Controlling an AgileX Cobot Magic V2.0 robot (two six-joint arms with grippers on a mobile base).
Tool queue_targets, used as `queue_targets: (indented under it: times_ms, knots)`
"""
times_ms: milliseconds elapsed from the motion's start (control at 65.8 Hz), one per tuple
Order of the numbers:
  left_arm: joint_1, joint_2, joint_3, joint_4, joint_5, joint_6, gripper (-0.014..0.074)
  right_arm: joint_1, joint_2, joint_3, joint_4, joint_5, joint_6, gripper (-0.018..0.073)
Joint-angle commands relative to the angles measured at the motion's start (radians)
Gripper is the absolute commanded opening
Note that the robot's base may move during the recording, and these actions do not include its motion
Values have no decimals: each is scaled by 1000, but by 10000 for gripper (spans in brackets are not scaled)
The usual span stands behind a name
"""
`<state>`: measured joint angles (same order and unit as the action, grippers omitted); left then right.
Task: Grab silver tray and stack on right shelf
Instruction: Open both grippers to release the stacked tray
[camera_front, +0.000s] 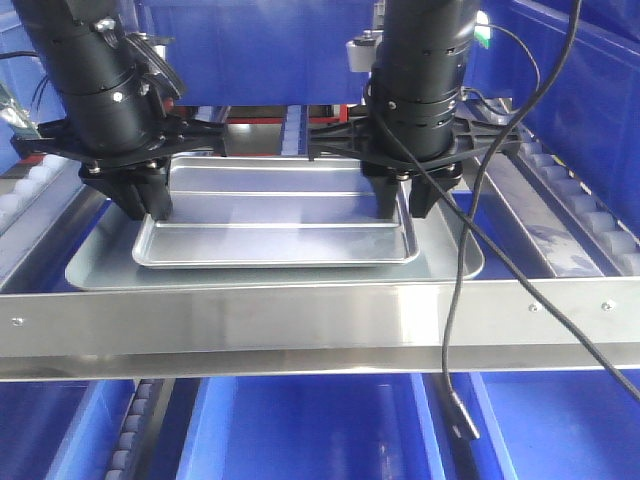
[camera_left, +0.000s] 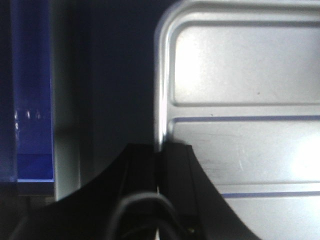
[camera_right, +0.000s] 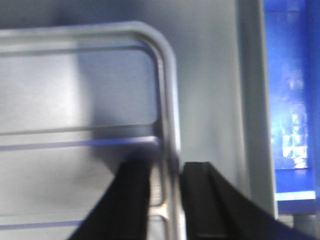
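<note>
Silver tray (camera_front: 275, 225) sits nested in larger smooth tray (camera_front: 450, 262) on the right shelf (camera_front: 300, 325). Left gripper (camera_left: 159, 170) pinches its left rim, right gripper (camera_right: 167, 192) its right rim; right wrist view blurry, contact probably firm.

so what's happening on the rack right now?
Both arms hold the ribbed tray by its short ends: left gripper on one rim, right gripper on the other. It sits inside a larger smooth tray on the shelf, behind the front bar. Neither gripper has let go.
</note>
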<state>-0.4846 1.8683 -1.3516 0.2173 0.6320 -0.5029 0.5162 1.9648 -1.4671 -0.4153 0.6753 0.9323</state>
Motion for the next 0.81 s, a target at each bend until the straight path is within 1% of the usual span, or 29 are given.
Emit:
queue_targets:
  times_ms: [0, 46, 91, 122, 137, 182, 198, 258, 289, 319, 486, 578, 623, 669, 684, 714, 730, 745, 790]
  knots:
    - [-25, -50, -37, -32, -78, 24, -91, 16, -67, -50, 8, -135, 7, 438]
    - [-25, -50, -37, -28, -77, 24, -83, 16, -67, -50, 8, -129, 7, 461]
    - [-23, -50, -37, -15, -72, 24, -41, 16, -67, -50, 8, -117, 7, 471]
    - [-20, -50, -37, -9, -70, 24, 22, 16, -67, -50, 7, -108, 7, 471]
    - [-21, -50, -37, -9, -70, 24, 36, 16, -67, -50, 7, -106, 7, 471]
    - [-18, -50, -37, -7, -69, 24, 135, 14, -67, -50, 7, -92, 7, 471]
    - [-15, -50, -37, -7, -67, 24, 185, 13, -67, -50, 7, -88, 7, 471]
    - [-9, -50, -37, -5, -57, 24, 297, 8, -67, -50, -7, -67, 7, 471]
    - [1, -50, -37, 1, -46, 24, 326, 4, -67, -50, -13, -54, 7, 471]
    - [5, -50, -37, 3, -39, 24, 332, 1, -67, -50, -14, -43, 7, 471]
    - [36, -50, -37, -1, -25, 24, 327, -19, -67, -50, -14, -30, 7, 471]
    - [36, -50, -37, -4, -25, 24, 326, -18, -68, -50, -14, -33, 7, 469]
    - [36, -50, -37, -4, -25, 24, 311, -15, -68, -50, -14, -33, 7, 468]
    - [36, -50, -37, -4, -23, 24, 261, -15, -70, -50, -14, -33, 7, 447]
    - [36, -50, -37, -4, -23, 24, 235, -15, -70, -50, -14, -31, 7, 431]
    - [36, -50, -37, -4, -14, 24, 155, -15, -73, -50, -14, -30, 7, 384]
    - [36, -50, -37, -4, -11, 24, 120, -15, -74, -50, -14, -29, 7, 354]
    - [36, -50, -37, -4, -8, 24, 83, -15, -74, -50, -14, -28, 7, 301]
    - [36, -50, -37, -4, -5, 24, -25, -15, -75, -50, -14, -26, 7, 181]
